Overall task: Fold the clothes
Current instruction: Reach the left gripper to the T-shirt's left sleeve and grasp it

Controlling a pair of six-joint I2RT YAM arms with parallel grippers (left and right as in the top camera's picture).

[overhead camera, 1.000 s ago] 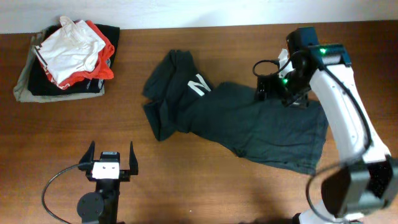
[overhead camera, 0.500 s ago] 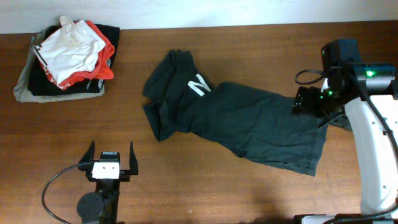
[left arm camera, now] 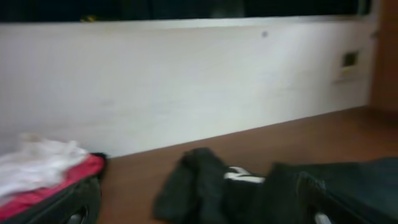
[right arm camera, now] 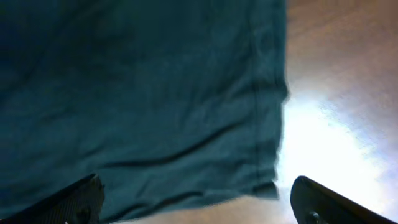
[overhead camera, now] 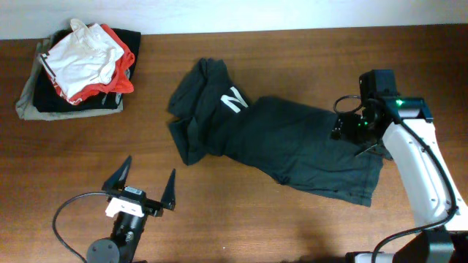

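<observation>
Right gripper (overhead camera: 342,126) swung back left over the dark T-shirt (overhead camera: 292,146), which lies crumpled mid-table; jaws apart, holding nothing. Left gripper (overhead camera: 144,183) now tilted, jaws spread. The right wrist view shows the hem (right arm camera: 258,93) near wood.

A white garment with red-orange trim (overhead camera: 80,58) lies atop a grey-khaki garment (overhead camera: 24,106) on the wooden table (overhead camera: 241,219).

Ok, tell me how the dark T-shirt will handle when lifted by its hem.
Probably floppy: the T-shirt lies rumpled and creased, so it should sag and drape. Likely light, since the cloth looks thin at the hem. Pushed, it would probably bunch rather than slide on the table.
</observation>
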